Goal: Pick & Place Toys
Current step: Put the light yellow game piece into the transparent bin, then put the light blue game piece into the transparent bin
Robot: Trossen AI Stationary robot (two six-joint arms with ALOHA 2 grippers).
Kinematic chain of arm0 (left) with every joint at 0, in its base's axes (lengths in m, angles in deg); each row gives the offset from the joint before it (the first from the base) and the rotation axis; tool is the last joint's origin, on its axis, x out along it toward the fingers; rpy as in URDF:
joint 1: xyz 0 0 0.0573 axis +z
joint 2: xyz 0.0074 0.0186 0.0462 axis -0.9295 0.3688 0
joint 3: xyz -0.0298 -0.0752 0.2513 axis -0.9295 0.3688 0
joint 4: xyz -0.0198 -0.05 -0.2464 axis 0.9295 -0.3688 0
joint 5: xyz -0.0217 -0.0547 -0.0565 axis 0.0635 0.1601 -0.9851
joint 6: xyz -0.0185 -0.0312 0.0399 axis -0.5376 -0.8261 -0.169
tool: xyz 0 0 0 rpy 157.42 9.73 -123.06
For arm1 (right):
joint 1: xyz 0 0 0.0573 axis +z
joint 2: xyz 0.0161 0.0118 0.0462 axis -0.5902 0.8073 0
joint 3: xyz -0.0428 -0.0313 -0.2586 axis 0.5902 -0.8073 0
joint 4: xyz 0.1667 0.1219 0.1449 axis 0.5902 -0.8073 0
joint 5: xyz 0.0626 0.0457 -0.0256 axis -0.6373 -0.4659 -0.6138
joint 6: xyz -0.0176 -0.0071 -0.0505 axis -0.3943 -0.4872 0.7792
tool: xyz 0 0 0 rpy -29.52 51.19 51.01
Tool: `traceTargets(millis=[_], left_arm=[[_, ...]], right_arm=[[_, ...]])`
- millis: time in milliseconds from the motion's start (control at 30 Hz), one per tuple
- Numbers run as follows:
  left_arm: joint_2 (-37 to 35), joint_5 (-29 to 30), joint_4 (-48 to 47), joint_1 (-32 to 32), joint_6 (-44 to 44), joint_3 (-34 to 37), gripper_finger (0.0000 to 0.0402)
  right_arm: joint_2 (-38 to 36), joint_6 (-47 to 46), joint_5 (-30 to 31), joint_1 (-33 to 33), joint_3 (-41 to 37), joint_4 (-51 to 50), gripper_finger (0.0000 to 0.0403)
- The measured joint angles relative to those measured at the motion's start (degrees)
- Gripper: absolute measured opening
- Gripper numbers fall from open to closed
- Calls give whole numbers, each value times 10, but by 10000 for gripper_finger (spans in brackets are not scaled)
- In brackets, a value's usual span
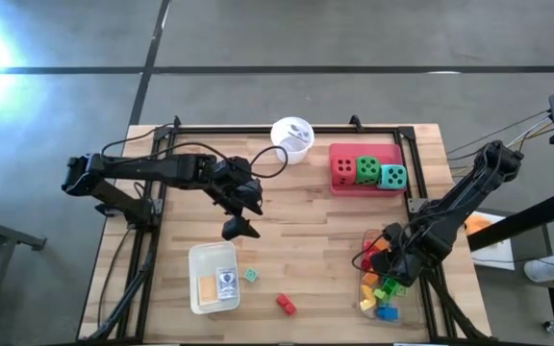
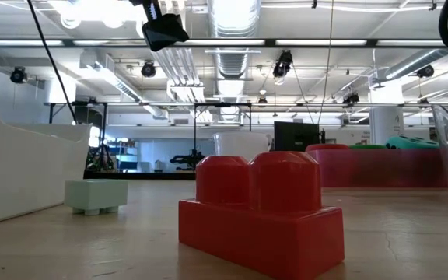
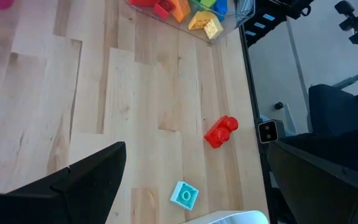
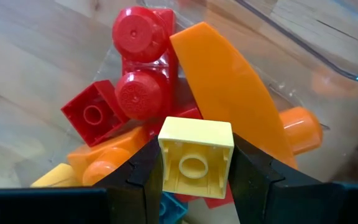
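A clear tray (image 1: 381,288) at the table's right near corner holds several bright bricks. My right gripper (image 1: 392,261) is over it, shut on a pale yellow brick (image 4: 196,157). A red two-stud brick (image 1: 286,305) and a small teal brick (image 1: 251,275) lie on the table near the front; both show in the left wrist view (image 3: 220,132) (image 3: 184,195). Three dice, red (image 1: 343,169), green (image 1: 367,171) and teal (image 1: 392,177), sit in a pink tray (image 1: 337,185). My left gripper (image 1: 241,213) is open and empty above the table's middle. My right gripper pinches the pale yellow brick by two opposite side walls (image 4: 164,163) between its two fingers. The brick's hollow underside faces the wrist camera. It is held above the red and orange bricks in the clear tray.
A white tray (image 1: 214,278) with small flat cards lies at the front left. A white cup (image 1: 292,136) stands at the back middle. A black frame (image 1: 258,129) runs along the table's far edge and sides.
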Motion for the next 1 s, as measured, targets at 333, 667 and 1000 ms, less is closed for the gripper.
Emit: traceTargets(millis=[333, 667, 1000], left_arm=[[0, 21, 0, 0, 0, 0, 393], [1, 21, -3, 0, -13, 0, 393], [3, 117, -27, -65, 2, 18, 393]], right_arm=[[0, 8, -7, 0, 1, 1, 200], [1, 20, -8, 0, 17, 4, 338], [1, 43, -7, 0, 68, 2, 364]])
